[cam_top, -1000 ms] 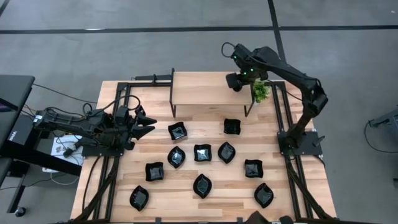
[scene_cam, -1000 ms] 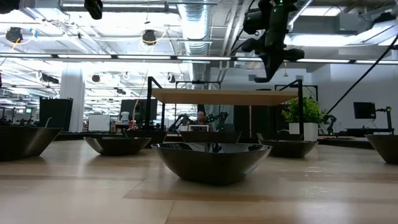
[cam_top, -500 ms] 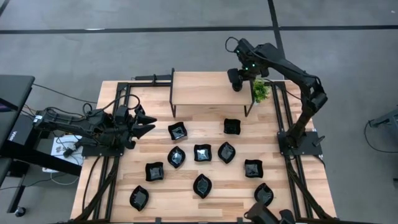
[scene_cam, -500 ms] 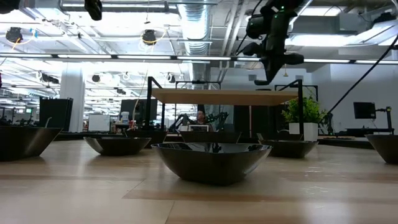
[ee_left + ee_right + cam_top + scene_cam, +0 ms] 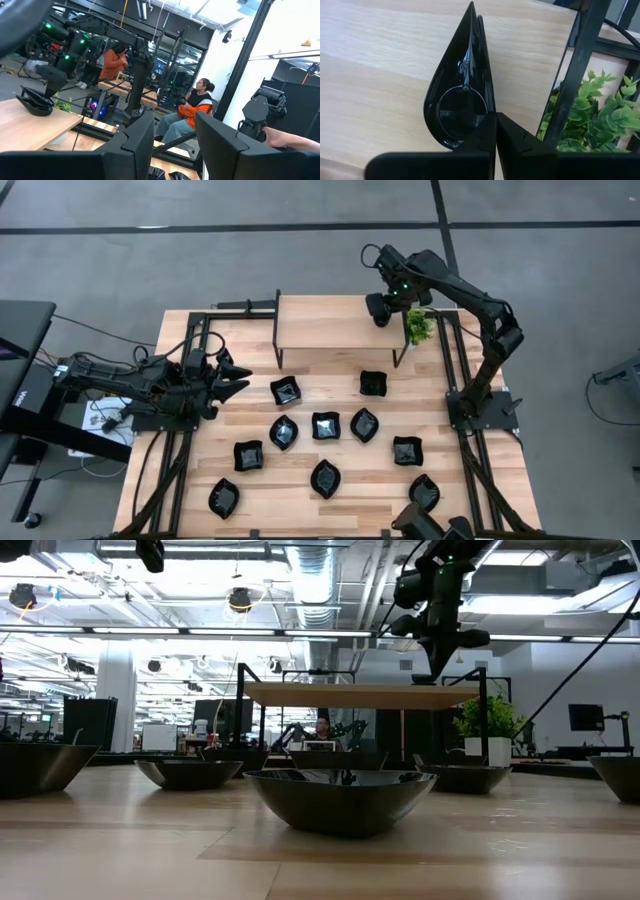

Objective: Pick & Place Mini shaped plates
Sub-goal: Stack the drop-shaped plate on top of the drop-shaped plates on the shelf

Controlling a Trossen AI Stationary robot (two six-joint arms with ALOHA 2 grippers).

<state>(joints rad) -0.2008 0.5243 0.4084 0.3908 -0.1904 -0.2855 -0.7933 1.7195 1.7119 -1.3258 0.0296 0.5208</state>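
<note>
1 teardrop plate (image 5: 460, 95), glossy black, is pinched on edge between the closed fingers of the right gripper (image 5: 496, 119), resting on the right end of the raised wooden shelf (image 5: 335, 323), just beside the small green plant (image 5: 418, 327). 10 further black plates (image 5: 324, 426) lie spread over the wooden table (image 5: 300, 500) in front of the shelf. Left gripper (image 5: 236, 380) rests at the table's left edge, fingers parted and holding nothing; 2 people (image 5: 192, 111) are in the room beyond.
</note>
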